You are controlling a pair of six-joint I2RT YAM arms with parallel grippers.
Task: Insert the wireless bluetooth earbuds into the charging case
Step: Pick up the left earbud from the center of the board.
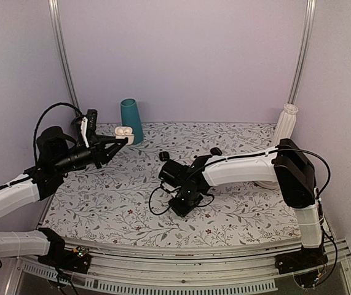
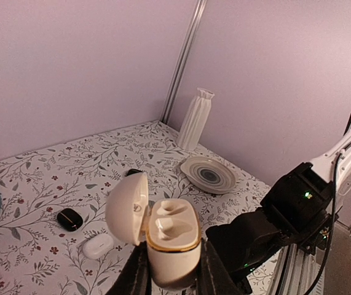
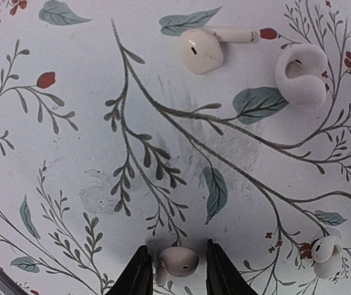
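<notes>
My left gripper (image 2: 174, 270) is shut on the charging case (image 2: 172, 236), a glossy white case with a gold rim. It is held upright above the table's back left (image 1: 123, 131). Its lid (image 2: 127, 209) stands open to the left and both sockets look empty. My right gripper (image 3: 175, 261) points down at the flowered table and is open. One white earbud (image 3: 178, 261) lies on the table between its fingers, with a gap on each side. A second white earbud (image 3: 201, 50) with a short stem lies farther ahead in the right wrist view.
A white ring-shaped piece (image 3: 301, 74) and a small white bud (image 3: 326, 252) lie near the earbuds. On the table are a closed white case (image 2: 98, 247), a black case (image 2: 69, 219), a striped plate (image 2: 209, 175), a white vase (image 1: 286, 123) and a teal cup (image 1: 131, 120).
</notes>
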